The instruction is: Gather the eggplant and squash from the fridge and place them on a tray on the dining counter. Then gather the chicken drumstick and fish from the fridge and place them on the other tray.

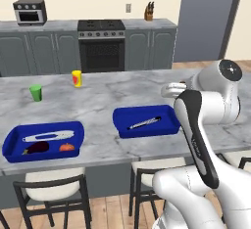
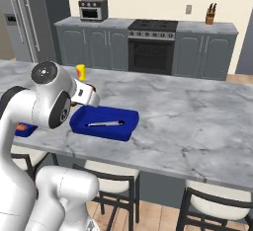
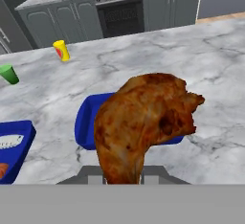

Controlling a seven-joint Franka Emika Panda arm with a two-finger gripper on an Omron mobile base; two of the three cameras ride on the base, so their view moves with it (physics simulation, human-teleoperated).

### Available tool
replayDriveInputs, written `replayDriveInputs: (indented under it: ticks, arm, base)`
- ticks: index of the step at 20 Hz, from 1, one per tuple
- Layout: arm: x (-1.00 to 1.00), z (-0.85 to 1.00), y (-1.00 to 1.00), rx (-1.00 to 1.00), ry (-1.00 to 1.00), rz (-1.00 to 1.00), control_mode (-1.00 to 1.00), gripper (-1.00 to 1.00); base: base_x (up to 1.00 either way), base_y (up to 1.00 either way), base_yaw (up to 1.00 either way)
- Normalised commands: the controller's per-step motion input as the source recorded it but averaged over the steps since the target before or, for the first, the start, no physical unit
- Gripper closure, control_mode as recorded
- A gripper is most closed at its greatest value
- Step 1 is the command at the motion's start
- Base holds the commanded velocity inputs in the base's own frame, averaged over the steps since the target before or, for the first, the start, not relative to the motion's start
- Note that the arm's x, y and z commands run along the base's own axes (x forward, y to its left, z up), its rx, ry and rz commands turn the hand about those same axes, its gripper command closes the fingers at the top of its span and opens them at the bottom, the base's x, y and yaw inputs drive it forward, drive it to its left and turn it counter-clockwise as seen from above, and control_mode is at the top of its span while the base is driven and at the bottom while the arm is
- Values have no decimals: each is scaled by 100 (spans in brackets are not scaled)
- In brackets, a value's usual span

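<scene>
A browned chicken drumstick (image 3: 143, 122) rises large from the hand, above a blue tray (image 3: 86, 122) on the marble counter (image 3: 201, 65). A yellow cup (image 3: 61, 50) and green cup (image 3: 8, 73) stand beyond.

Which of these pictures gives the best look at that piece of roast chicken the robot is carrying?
The hand view: the chicken drumstick sits close and unobstructed above the blue tray. From both base views the arm hides it.
</scene>
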Motion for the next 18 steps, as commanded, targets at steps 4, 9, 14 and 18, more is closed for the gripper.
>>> replayDriveInputs:
  ticks: [4, 9, 14, 18]
  arm:
    - [0, 0, 0, 0, 0, 0, 100, 100]
    - [0, 0, 0, 0, 0, 0, 100, 100]
    - [31, -3, -1, 0, 2, 0, -100, 100]
    - [46, -22, -38, 0, 3, 9, -100, 100]
  base:
    - [0, 0, 1]
    - [0, 0, 0]
    - [0, 0, 0]
    - [0, 0, 0]
